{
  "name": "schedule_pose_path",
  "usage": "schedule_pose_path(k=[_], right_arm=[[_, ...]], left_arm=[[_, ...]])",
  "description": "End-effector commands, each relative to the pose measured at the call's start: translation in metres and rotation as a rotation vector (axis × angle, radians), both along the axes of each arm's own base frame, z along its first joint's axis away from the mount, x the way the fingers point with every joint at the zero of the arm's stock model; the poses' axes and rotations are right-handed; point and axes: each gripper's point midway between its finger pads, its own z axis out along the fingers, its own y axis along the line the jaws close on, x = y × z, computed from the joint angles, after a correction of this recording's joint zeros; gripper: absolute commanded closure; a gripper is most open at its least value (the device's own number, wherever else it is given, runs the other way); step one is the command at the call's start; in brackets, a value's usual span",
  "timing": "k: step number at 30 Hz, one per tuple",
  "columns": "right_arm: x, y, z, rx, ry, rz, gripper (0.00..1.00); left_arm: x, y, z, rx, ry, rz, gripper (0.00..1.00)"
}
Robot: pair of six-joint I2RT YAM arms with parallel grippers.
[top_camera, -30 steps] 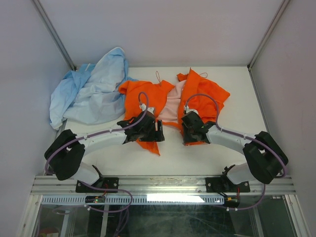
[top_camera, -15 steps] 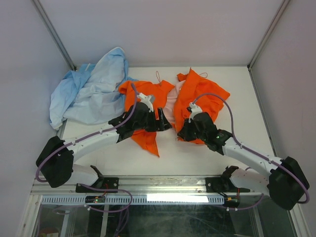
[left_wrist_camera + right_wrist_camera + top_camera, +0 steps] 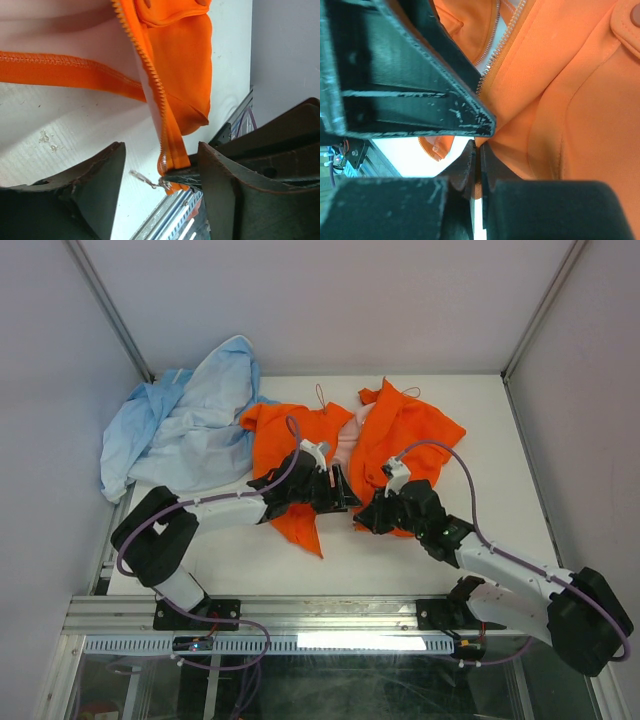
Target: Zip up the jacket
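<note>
- While the blue cloth (image 3: 185, 430) lies heaped at the table's (image 3: 490, 495) far-left corner, just meeting the jacket's (image 3: 410, 435) edge, it has no part in this step and is best left alone.
- The jacket lies open at mid-table toward the far side, pink lining up, its two orange fronts apart; nothing is zipped yet.
- The left gripper (image 3: 161, 157) stands apart, its fingers (image 3: 80, 195) either side of the zipper's (image 3: 150, 75) bottom end and not touching it, so far as the left wrist view shows.
- The zipper's teeth run down to a small metal pull (image 3: 145, 180) that dangles loose between those fingers, beside the tape end.
- The step in hand, I judge, is taking charge of this bottom end so that the other front's end can be fed in. The left gripper should close on the pull or slider only, not on a fold of fabric. It should come in squarely so the pull does not flick aside.
- The right gripper (image 3: 478, 155) is clamped together on the jacket's edge at the zipper's foot, with orange cloth pinched at its tips.
- That grip looks thin and close to the very corner. It should hold the tape taut and low to the table without tugging, or the edge may slip out.
- The two grippers crowd each other here, so small, slow moves guard against a knock.
</note>
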Motion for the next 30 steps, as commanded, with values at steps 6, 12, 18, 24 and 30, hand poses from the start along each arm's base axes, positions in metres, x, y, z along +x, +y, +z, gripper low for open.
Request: schedule_pose_path(k=[6, 12, 18, 24, 30], right_arm=[[0.005, 0.011, 0.03, 0.118, -0.088, 0.013, 0.98], [0.006, -0.001, 0.023, 0.082, -0.086, 0.016, 0.76], [0.006, 0.001, 0.029, 0.107, -0.094, 0.05, 0.63], [0.003, 0.007, 0.027, 0.109, -0.072, 0.09, 0.58], [0.007, 0.005, 0.022, 0.107, -0.08, 0.064, 0.56]], left_arm=[[0.009, -0.02, 0.038, -0.158, -0.069, -0.035, 0.86], [0.007, -0.011, 0.052, -0.17, -0.169, -0.034, 1.0], [0.004, -0.008, 0.067, -0.165, -0.258, -0.038, 1.0], [0.0, -0.012, 0.078, -0.157, -0.317, -0.038, 1.0], [-0.004, -0.018, 0.083, -0.158, -0.335, -0.039, 1.0]])
